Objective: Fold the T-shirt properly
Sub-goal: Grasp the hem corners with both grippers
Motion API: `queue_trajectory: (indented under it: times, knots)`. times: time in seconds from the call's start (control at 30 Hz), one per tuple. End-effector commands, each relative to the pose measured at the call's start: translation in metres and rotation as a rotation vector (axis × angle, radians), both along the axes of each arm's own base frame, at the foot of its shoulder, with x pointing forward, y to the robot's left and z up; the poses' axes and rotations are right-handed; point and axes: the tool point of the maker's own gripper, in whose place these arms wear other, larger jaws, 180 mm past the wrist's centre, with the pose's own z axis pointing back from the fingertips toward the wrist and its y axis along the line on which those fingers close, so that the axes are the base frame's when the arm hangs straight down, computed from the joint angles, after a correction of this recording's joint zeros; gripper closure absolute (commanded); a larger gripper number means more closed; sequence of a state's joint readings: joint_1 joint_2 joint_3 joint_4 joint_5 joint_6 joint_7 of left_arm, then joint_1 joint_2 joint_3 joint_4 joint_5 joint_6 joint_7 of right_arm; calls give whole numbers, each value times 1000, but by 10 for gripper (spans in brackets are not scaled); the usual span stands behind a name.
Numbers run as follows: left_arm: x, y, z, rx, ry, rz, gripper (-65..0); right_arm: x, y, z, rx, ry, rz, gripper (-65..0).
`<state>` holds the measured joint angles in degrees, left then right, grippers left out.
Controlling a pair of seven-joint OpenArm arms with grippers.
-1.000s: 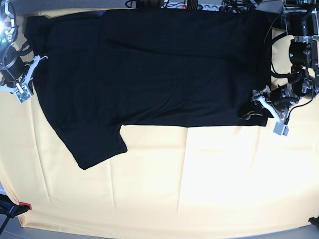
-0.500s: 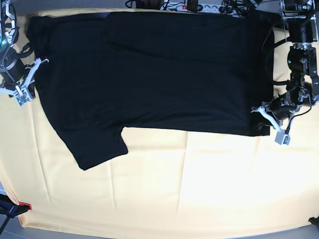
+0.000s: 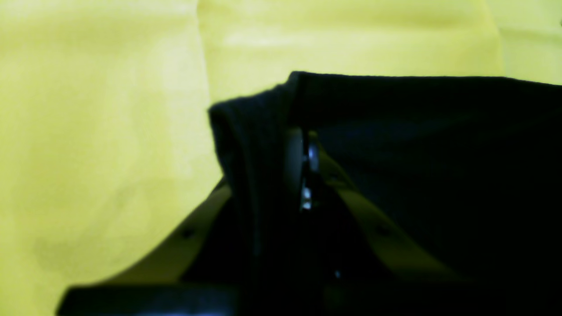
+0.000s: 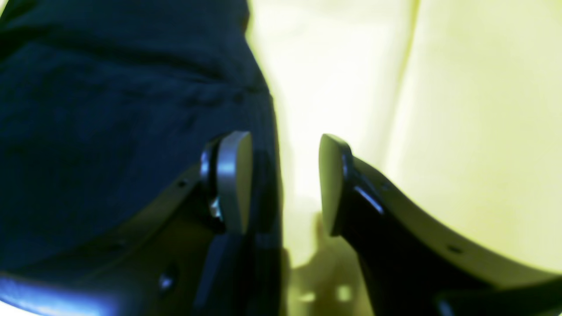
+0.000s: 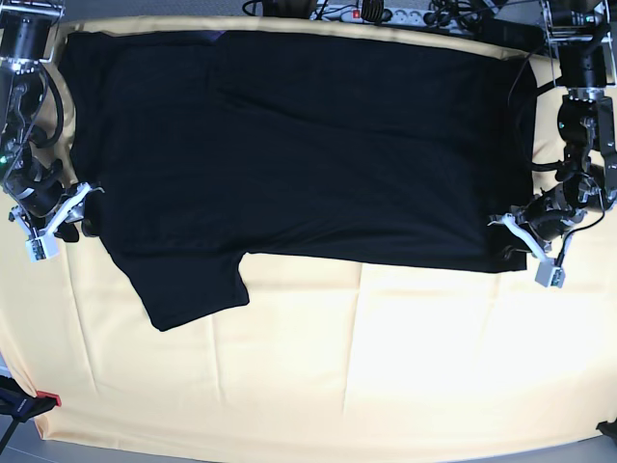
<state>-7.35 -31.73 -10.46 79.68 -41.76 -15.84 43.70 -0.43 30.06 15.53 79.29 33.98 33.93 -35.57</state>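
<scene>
The black T-shirt [image 5: 289, 145] lies spread plain side up across the far half of the pale yellow tablecloth [image 5: 337, 367], with one sleeve [image 5: 188, 285] pointing toward the front left. My left gripper [image 5: 503, 236] is at the shirt's near right corner. In the left wrist view it [image 3: 303, 149] is shut on a bunched fold of the T-shirt [image 3: 439, 153]. My right gripper [image 5: 82, 210] stands open at the shirt's left edge. In its wrist view, one of the right gripper's [image 4: 281, 182] pads [image 4: 232, 180] is over the T-shirt [image 4: 109, 109] and the other is over bare tablecloth.
A power strip and cables [image 5: 376, 12] run along the table's far edge behind the shirt. A small red-tipped object [image 5: 46, 398] sits at the front left corner. The near half of the tablecloth is bare, with creases.
The left gripper has shut on the shirt's near right corner. The right gripper has opened and moved along the shirt's left edge toward the sleeve.
</scene>
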Motion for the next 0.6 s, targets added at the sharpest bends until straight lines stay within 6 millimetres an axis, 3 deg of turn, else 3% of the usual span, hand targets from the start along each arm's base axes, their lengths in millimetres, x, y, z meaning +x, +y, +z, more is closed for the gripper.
queue_trajectory:
  times: [0.0, 0.2, 0.4, 0.57]
  knots:
    - [11, 7, 20, 10, -61, 6, 0, 15, -11, 16, 17, -51, -21, -287]
    - [7, 6, 16, 8, -50, 2, 0, 34, -28, -10, 149, 27, -107, -287]
    - [6, 7, 16, 8, -48, 2, 0, 27, 8, -18, 355, 132, -38, -287]
    - [6, 6, 15, 8, -47, 2, 0, 28, 11, -14, 386, 120, -38, -287]
